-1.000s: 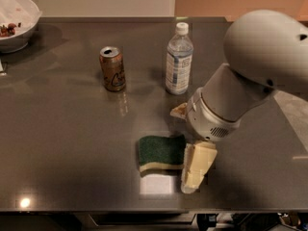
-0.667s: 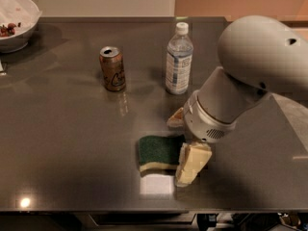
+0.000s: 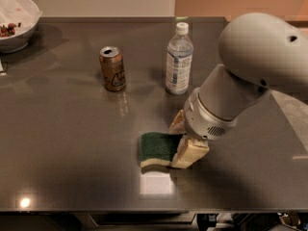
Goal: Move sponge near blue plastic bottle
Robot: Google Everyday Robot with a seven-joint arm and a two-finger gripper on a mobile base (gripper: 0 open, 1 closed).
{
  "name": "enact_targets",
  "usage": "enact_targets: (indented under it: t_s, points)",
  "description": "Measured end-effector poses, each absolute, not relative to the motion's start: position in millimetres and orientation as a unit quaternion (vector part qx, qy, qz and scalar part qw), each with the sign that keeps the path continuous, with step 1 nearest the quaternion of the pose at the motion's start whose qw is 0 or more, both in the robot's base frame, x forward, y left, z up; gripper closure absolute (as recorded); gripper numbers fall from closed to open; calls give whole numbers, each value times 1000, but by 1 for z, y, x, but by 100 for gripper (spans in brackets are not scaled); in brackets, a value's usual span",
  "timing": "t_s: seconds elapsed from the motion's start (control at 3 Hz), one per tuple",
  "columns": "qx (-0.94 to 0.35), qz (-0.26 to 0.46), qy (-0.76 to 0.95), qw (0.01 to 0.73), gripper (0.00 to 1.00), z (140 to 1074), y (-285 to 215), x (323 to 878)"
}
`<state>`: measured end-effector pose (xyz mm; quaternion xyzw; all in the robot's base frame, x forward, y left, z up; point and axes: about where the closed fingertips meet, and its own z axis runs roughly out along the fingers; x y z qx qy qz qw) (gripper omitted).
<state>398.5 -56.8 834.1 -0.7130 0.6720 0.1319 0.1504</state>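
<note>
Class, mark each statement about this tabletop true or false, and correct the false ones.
1. The drink can stands upright, left of the blue plastic bottle. True.
2. The sponge lies green side up. True.
3. The bottle has no cap. False: a white cap is on.
4. The gripper hovers above the can. False: it is at the sponge's right end.
5. The sponge touches the bottle. False: they lie apart.

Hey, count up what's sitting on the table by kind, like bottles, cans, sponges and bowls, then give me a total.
Bottles: 1, the blue plastic bottle
Cans: 1, the brown can
Sponges: 1, the sponge, with the gripper at its right end
Bowls: 1, the white bowl at the far left
Total: 4
</note>
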Motion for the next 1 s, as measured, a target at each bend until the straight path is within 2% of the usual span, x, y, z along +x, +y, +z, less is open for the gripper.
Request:
enact_targets:
  t_s: [0.33, 0.67, 1.0]
  points:
    - [-697, 114, 690, 158, 89, 846, -74, 415]
    - [-668, 93, 720, 165, 100, 859, -101, 441]
    - [-644, 77, 742, 168, 100, 863, -130, 472]
